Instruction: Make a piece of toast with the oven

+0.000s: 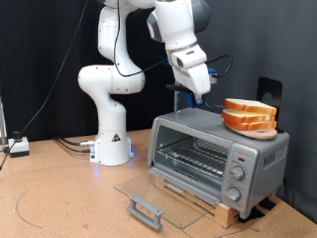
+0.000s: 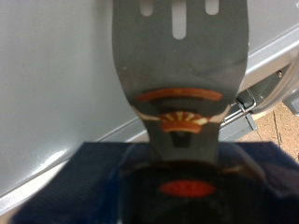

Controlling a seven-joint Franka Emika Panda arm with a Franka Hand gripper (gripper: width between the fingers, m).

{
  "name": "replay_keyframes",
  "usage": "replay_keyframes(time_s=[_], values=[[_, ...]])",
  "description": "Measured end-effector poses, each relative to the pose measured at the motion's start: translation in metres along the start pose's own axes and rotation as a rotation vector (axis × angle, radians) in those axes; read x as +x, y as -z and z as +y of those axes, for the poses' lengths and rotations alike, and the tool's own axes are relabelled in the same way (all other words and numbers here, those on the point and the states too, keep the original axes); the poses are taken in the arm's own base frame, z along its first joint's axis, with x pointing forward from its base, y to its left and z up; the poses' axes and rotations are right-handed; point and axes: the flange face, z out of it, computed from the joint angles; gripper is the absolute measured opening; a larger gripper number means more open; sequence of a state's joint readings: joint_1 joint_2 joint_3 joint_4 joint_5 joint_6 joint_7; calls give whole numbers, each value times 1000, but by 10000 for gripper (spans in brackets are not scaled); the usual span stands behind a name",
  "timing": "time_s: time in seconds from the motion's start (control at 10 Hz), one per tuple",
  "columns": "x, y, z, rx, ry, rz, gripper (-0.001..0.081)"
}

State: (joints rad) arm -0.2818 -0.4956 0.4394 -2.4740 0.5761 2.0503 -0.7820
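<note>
Toast [image 1: 250, 116]: slices piled at the right end of the oven [image 1: 213, 156] top, none on its rack; door lies open. We log the gripper [image 1: 199, 97] above the top, clamping a slotted spatula [image 2: 180, 56]. Toasting outstanding.

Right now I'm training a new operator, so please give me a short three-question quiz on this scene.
1. True or false: the door of the oven is shut.
2. Where are the bread slices? A: stacked on the oven's top; B: on the wire rack; C: on the floor.
3. Fill in: the gripper hovers above the oven's ____.
Key: 1 false, the door lies open; 2 A; 3 top.
</note>
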Motion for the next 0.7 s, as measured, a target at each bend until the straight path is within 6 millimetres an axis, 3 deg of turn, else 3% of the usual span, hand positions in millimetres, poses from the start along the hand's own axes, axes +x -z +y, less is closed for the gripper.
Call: replay_keyframes(time_s=[0.7], values=[[16,-20,-22,1,-4,-35,395]])
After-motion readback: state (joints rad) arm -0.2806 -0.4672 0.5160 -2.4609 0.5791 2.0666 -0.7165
